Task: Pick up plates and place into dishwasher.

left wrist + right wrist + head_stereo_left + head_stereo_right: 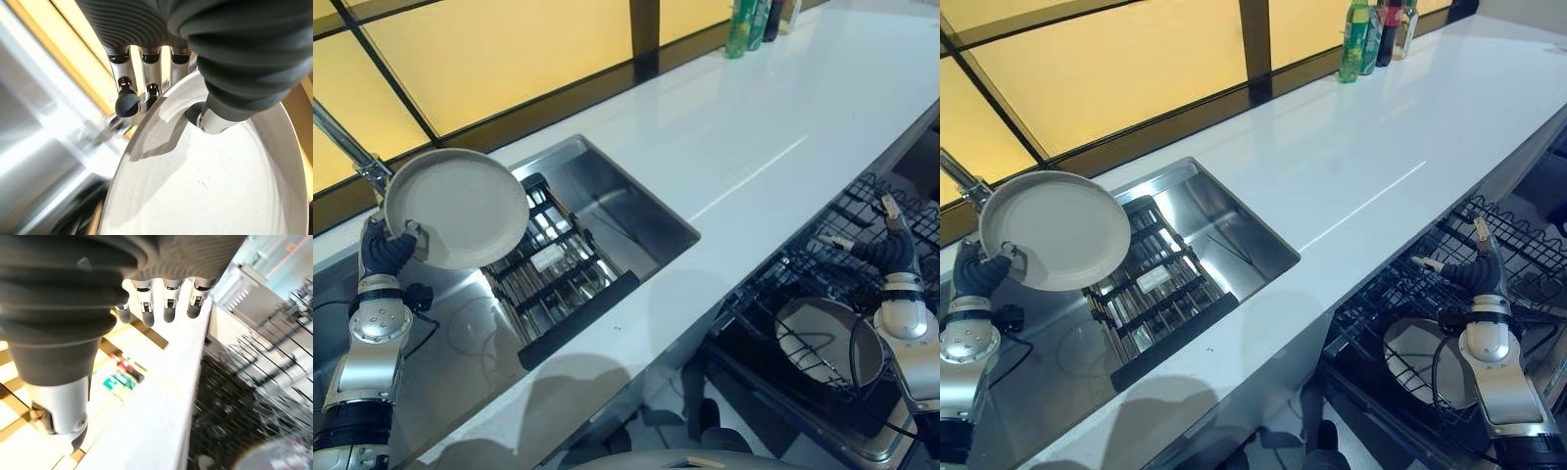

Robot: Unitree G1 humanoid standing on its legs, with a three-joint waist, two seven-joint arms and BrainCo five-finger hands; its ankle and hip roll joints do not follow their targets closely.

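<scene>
My left hand (389, 250) holds a round white plate (457, 208) by its lower left rim, lifted above the steel sink (636, 211). In the left wrist view the thumb (205, 120) presses on the plate's face (220, 186) while the fingers (127, 100) curl behind its edge. The dishwasher's black wire rack (832, 264) stands pulled out at the lower right, and a second white plate (827, 341) stands in it. My right hand (891, 245) hovers over that rack with straight fingers and holds nothing.
A black dish rack (558, 269) lies in the sink. The white countertop (754, 127) runs to the far right, with several bottles (749, 24) at its back end. A tap (347, 147) rises behind the held plate.
</scene>
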